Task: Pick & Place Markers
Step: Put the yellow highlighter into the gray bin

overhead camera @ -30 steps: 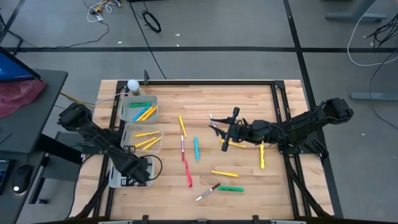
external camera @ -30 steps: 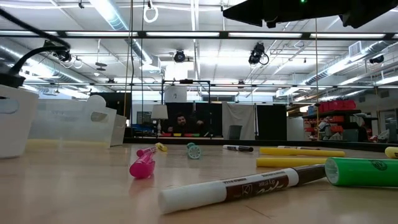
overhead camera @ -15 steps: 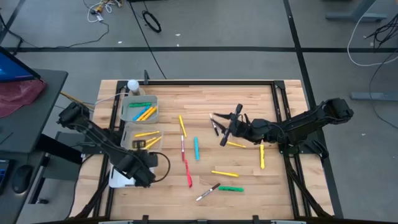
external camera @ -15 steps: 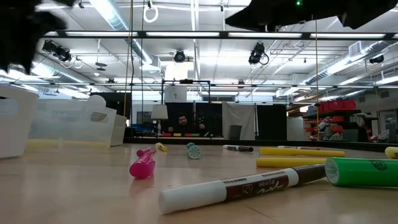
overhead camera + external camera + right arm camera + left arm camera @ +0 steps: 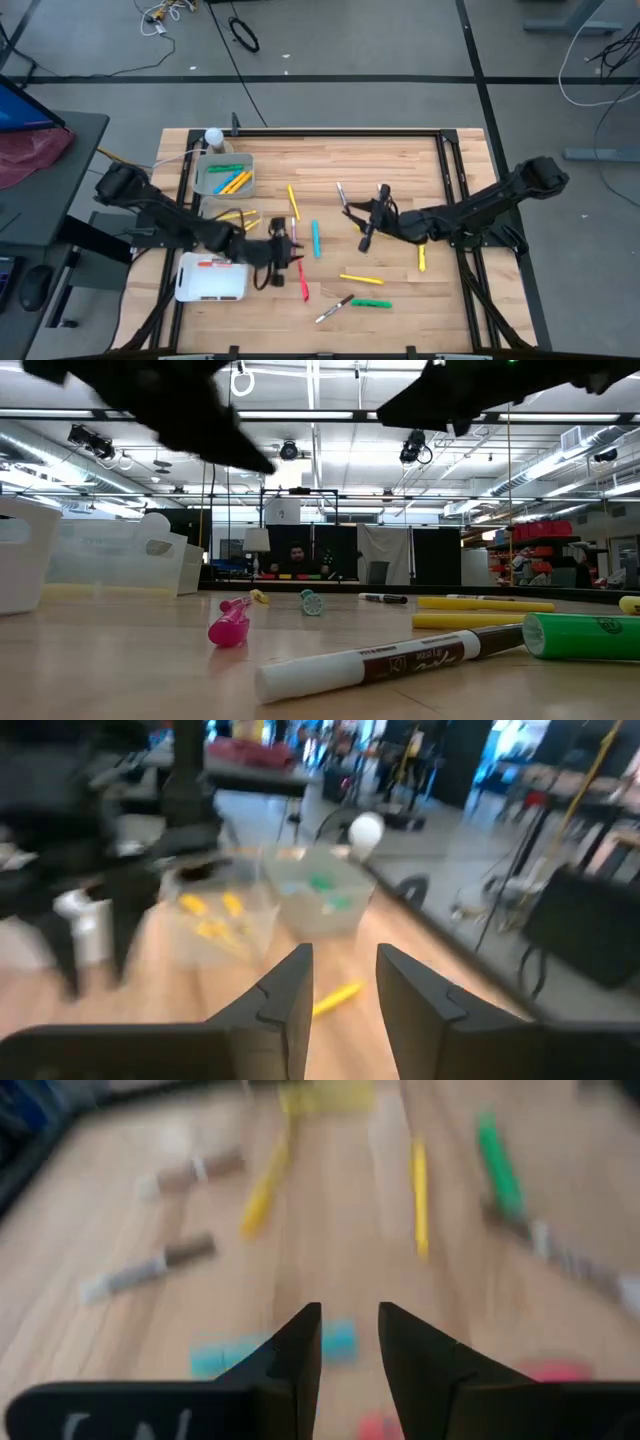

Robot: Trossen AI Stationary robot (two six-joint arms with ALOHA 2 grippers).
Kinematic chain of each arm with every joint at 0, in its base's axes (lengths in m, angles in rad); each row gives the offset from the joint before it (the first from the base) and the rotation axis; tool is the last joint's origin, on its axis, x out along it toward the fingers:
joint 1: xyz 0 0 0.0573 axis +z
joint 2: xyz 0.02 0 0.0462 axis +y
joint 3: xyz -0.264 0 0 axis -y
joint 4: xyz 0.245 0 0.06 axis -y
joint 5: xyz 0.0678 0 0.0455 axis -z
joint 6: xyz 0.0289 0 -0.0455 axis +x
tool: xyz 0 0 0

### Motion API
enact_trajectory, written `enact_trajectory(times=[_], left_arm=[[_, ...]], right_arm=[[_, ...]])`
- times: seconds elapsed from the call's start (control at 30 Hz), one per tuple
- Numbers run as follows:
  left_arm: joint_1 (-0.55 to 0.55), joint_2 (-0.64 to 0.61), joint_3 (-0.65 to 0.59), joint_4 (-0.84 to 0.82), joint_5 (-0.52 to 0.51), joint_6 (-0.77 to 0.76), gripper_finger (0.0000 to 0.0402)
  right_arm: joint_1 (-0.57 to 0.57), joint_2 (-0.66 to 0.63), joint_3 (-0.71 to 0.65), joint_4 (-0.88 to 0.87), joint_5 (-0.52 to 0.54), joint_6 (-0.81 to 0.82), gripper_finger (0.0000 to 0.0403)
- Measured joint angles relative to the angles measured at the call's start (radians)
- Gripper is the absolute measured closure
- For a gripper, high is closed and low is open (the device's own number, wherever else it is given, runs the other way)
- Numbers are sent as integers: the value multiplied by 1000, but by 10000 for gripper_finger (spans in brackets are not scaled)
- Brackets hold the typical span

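Across the table (image 5: 400,150), slim bright markers (image 5: 360,279); both arms' jaws parted, empty.

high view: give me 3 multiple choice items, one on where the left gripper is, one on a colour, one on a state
1. The left gripper is:
A. off the table
B. over the middle of the table, by the red marker
C. at the right table edge

2. The marker beside the white marker near the front edge is:
A. yellow
B. light blue
C. green

3. The left jaws are:
A. shut on a yellow marker
B. apart and empty
C. shut on a red marker

Answers:
1. B, the high view shows it mid-table next to the red marker.
2. C, the green marker lies just right of the white one.
3. B, the left wrist view shows a gap with only the table and markers behind it.
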Motion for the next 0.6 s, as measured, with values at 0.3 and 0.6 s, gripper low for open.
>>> enact_trajectory(times=[0.3, 0.6], left_arm=[[157, 80, -100, 569, 34, -33, 294], [172, 138, -99, 648, 41, -105, 294]], right_arm=[[71, -188, 0, -569, -87, 453, 273], [71, -273, 0, -1171, -342, 862, 179]])
